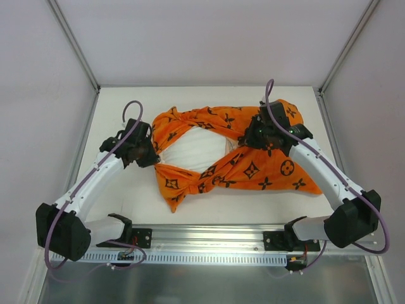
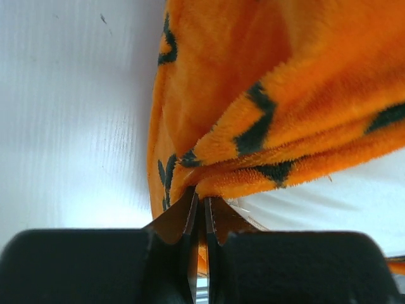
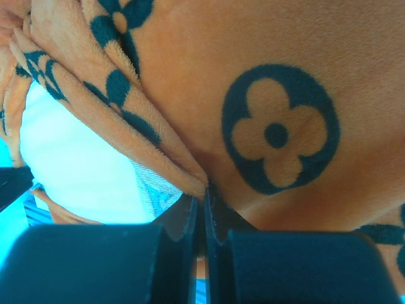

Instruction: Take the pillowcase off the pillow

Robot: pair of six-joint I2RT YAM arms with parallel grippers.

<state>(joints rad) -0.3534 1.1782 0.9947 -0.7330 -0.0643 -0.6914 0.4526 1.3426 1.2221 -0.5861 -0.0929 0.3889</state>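
A: Where is the pillowcase (image 1: 266, 170)?
B: On the desk (image 1: 120, 196), bunched around the pillow (image 1: 193, 153); left gripper (image 1: 154, 159) and right gripper (image 1: 248, 140) each pinch its hem.
A: Handling?
B: Probably soft, light, easily crumpled; best held at the opening's edge.

- White tabletop (image 1: 190, 96), matte, walled by pale panels (image 1: 209, 38) at its far, left and right edges.
- Slanted metal posts rise from the far-left (image 1: 74, 44) and far-right (image 1: 347, 44) corners.
- Aluminium rail (image 1: 209, 235) along the near edge, a slotted white strip (image 1: 209, 256) just beside it.
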